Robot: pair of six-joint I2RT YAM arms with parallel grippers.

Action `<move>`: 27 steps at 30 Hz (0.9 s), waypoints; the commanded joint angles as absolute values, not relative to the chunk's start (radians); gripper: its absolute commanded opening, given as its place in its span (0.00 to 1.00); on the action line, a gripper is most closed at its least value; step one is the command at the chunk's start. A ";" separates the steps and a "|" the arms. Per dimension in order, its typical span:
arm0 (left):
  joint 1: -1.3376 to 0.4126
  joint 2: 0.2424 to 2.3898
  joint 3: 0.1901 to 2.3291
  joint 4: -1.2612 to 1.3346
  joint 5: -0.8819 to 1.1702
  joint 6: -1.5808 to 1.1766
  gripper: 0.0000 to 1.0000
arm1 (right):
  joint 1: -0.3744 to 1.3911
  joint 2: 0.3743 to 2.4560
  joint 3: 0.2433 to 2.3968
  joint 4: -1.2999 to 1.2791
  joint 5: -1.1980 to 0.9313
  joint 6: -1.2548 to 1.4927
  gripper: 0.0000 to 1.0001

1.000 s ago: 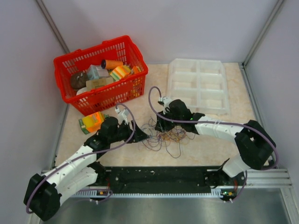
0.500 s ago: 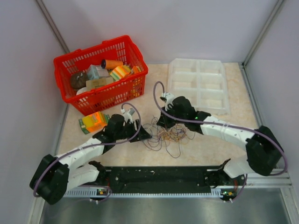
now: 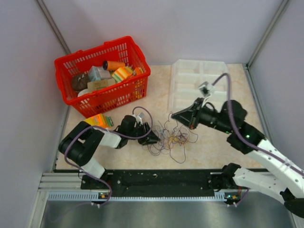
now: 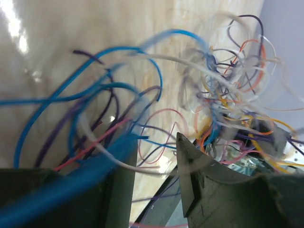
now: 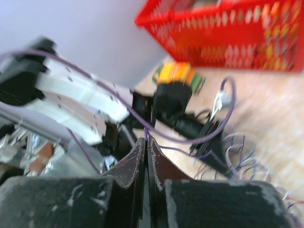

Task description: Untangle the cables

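Observation:
The cables (image 3: 173, 140) lie in a loose tangle of thin blue, purple, orange and white wires on the table's middle. My left gripper (image 3: 152, 139) lies low at the tangle's left edge. In the left wrist view it (image 4: 154, 142) is open, with blue, white and red cables (image 4: 118, 142) crossing the gap between its fingers. My right gripper (image 3: 174, 114) hangs raised just above the tangle's upper side. In the right wrist view it (image 5: 146, 140) is shut, and a thin purple cable (image 5: 145, 133) pokes out from between its tips.
A red basket (image 3: 95, 50) full of packets stands at the back left. An orange and green box (image 3: 99, 120) lies in front of it, close to my left arm. A clear compartment tray (image 3: 202, 71) sits at the back right. A black rail (image 3: 161, 180) runs along the near edge.
My right gripper shut, then rose and drew back to the right with the purple cable. My left arm stretched low toward the tangle and its jaws narrowed.

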State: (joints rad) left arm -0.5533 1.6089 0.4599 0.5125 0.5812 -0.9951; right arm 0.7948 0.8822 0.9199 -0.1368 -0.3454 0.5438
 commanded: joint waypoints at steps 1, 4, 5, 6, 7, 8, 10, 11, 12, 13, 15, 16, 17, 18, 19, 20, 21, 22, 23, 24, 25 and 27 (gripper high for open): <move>-0.509 1.592 0.381 0.667 0.586 -1.037 0.43 | 0.801 0.682 1.075 -0.294 -0.109 0.445 0.00; -0.462 1.520 0.336 0.622 0.562 -1.008 0.43 | 0.802 0.580 1.095 -0.331 0.080 0.396 0.00; -0.448 1.488 0.333 0.582 0.549 -0.984 0.43 | 0.801 0.556 1.097 -0.342 0.151 0.378 0.00; -0.437 1.459 0.336 0.528 0.534 -0.959 0.43 | 0.801 0.531 1.097 -0.353 0.213 0.359 0.00; -0.427 1.421 0.342 0.473 0.520 -0.931 0.43 | 0.801 0.516 1.092 -0.362 0.291 0.339 0.00; -0.419 1.383 0.347 0.430 0.502 -0.910 0.43 | 0.801 0.496 1.085 -0.373 0.386 0.330 0.00; -0.408 1.301 0.367 0.336 0.471 -0.859 0.43 | 0.802 0.477 1.053 -0.371 0.461 0.322 0.00; -0.405 1.261 0.383 0.286 0.453 -0.835 0.44 | 0.802 0.488 1.036 -0.370 0.472 0.321 0.00; -0.405 1.220 0.405 0.237 0.440 -0.806 0.45 | 0.801 0.514 1.022 -0.371 0.468 0.321 0.00; -0.405 1.180 0.428 0.194 0.433 -0.780 0.46 | 0.801 0.546 1.013 -0.380 0.454 0.325 0.00; -0.405 1.114 0.483 0.102 0.422 -0.711 0.52 | 0.802 0.632 1.008 -0.411 0.427 0.351 0.00; -0.406 1.085 0.509 0.075 0.437 -0.686 0.58 | 0.802 0.678 1.012 -0.425 0.411 0.370 0.00; -0.407 1.054 0.529 0.066 0.463 -0.664 0.64 | 0.799 0.719 1.015 -0.428 0.376 0.380 0.00; -0.408 1.019 0.544 0.071 0.501 -0.652 0.69 | 0.799 0.747 1.025 -0.428 0.327 0.390 0.00; -0.413 1.000 0.561 0.084 0.544 -0.643 0.73 | 0.799 0.774 1.032 -0.422 0.286 0.396 0.00; -0.423 0.986 0.581 0.095 0.576 -0.637 0.76 | 0.799 0.791 1.043 -0.408 0.234 0.396 0.00; -0.443 0.983 0.601 0.095 0.601 -0.632 0.76 | 0.799 0.805 1.051 -0.391 0.188 0.390 0.00; -0.466 0.986 0.624 0.088 0.609 -0.630 0.77 | 0.799 0.811 1.055 -0.373 0.140 0.388 0.00; -0.504 0.994 0.640 0.089 0.604 -0.632 0.76 | 0.801 0.815 1.061 -0.356 0.094 0.388 0.00; -0.544 1.008 0.656 0.095 0.592 -0.640 0.76 | 0.801 0.818 1.063 -0.341 0.057 0.390 0.00; -0.589 1.029 0.666 0.122 0.589 -0.653 0.76 | 0.799 0.816 1.069 -0.324 0.017 0.393 0.00; -0.656 1.081 0.681 0.213 0.584 -0.704 0.76 | 0.801 0.812 1.077 -0.296 -0.066 0.408 0.00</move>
